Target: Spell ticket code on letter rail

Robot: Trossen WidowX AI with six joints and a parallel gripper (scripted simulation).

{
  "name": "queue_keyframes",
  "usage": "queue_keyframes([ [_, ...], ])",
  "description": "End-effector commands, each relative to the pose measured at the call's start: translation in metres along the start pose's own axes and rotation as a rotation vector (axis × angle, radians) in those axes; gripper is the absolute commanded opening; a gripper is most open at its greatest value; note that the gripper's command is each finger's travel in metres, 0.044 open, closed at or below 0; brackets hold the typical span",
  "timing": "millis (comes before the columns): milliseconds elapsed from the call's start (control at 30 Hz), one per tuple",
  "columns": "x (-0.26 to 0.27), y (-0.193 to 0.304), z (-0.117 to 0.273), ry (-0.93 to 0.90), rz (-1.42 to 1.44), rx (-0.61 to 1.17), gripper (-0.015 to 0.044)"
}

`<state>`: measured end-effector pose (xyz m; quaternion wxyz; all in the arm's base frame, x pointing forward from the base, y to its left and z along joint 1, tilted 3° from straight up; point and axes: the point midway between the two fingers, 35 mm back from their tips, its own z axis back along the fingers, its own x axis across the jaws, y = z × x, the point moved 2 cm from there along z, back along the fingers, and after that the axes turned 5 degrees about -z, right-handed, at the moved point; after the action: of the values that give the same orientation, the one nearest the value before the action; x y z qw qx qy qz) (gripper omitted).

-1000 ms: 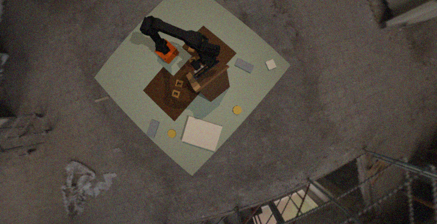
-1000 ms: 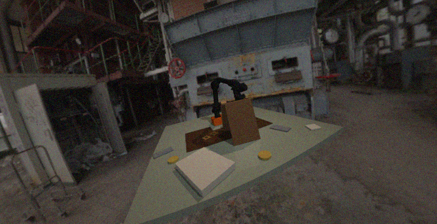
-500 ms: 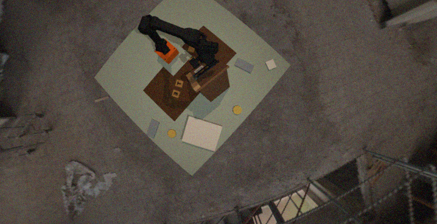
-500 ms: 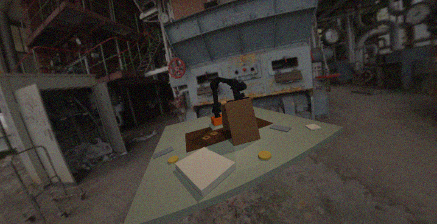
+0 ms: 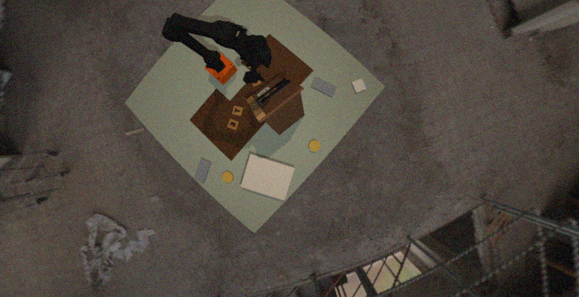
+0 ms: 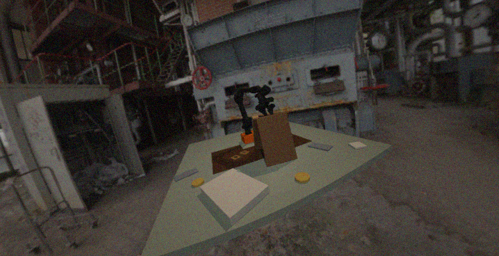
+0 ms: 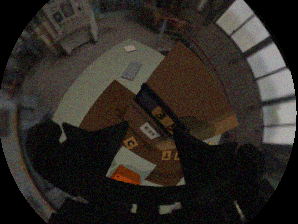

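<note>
My gripper (image 5: 260,71) (image 6: 267,112) (image 7: 151,126) is open and empty above the board's front side. The tilted brown board (image 5: 283,117) (image 6: 277,139) (image 7: 192,82) carries a dark rail (image 5: 277,88) (image 7: 145,96). In the wrist view, one tile (image 7: 160,113) and another tile (image 7: 171,123) sit in the rail; their letters are not clear. The white ticket (image 5: 263,91) (image 7: 149,131) is below the rail, its print too small to read. A C tile (image 7: 130,142) lies loose. Two more loose tiles lie together, one (image 5: 237,110) (image 6: 244,152) beside the other (image 5: 232,123) (image 6: 235,157).
A brown mat (image 5: 218,132) (image 6: 219,163) lies under the loose tiles. The orange arm base (image 5: 221,69) (image 6: 247,137) (image 7: 125,175) is close by. A big pale block (image 5: 267,176) (image 6: 233,191), yellow discs (image 5: 314,145) (image 6: 301,177) and grey slabs (image 5: 323,86) (image 6: 320,146) stand on the counter.
</note>
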<state>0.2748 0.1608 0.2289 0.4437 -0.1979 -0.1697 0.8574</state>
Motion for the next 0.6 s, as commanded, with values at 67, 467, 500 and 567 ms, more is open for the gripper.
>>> queue_keyframes([
  [67, 0.000, 0.042, 0.066, 0.100, 0.776, -0.272, 0.0440],
  [467, 0.000, 0.046, 0.070, 0.117, 0.833, -0.291, 0.0440],
  [500, 0.000, 0.046, 0.070, 0.117, 0.833, -0.291, 0.0440],
  [567, 0.000, 0.046, 0.070, 0.117, 0.833, -0.291, 0.0440],
])
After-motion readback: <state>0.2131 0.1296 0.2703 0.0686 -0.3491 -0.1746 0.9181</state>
